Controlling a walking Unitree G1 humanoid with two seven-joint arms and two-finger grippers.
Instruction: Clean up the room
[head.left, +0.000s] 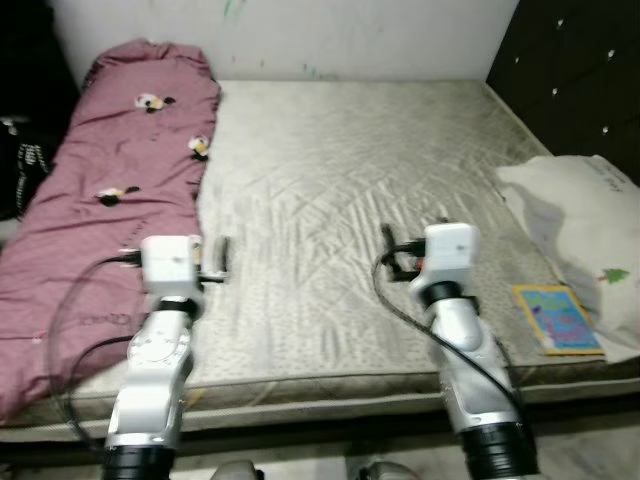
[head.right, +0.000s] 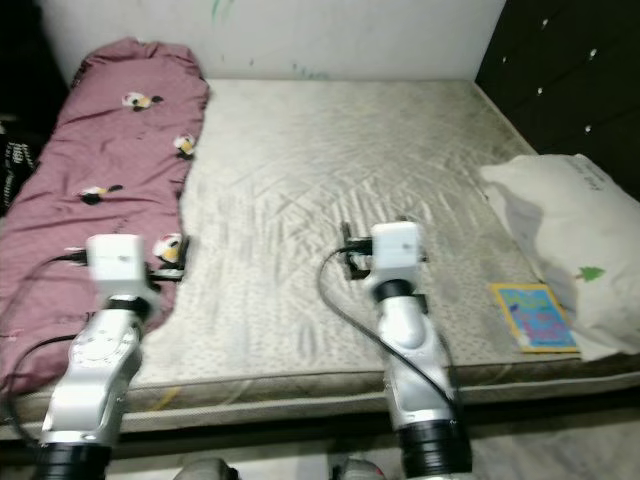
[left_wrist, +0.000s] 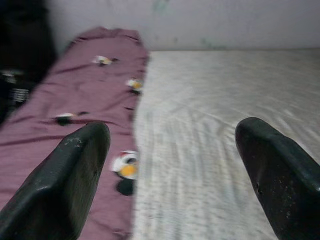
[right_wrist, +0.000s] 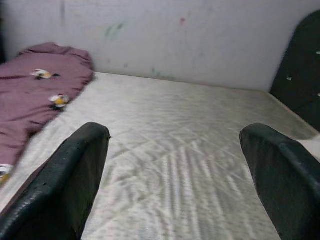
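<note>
A mauve blanket (head.left: 115, 190) with small penguin prints lies lengthwise along the left side of the bare grey quilted mattress (head.left: 330, 180). At the mattress's right front edge a colourful book (head.left: 557, 318) rests beside a white pillow (head.left: 580, 220). My left gripper (left_wrist: 172, 132) hovers open over the blanket's inner edge near the front, its fingers (left_wrist: 75, 170) wide apart with nothing between them. Over the middle front of the mattress, left of the book, my right gripper (right_wrist: 175, 135) is likewise open and holds nothing.
A pale wall (head.left: 300, 35) runs behind the bed, and a dark tufted headboard (head.left: 570, 80) stands at the right. Dark things (head.left: 25, 150) sit in the shade to the left of the blanket. The mattress front edge (head.left: 320, 390) is just below my arms.
</note>
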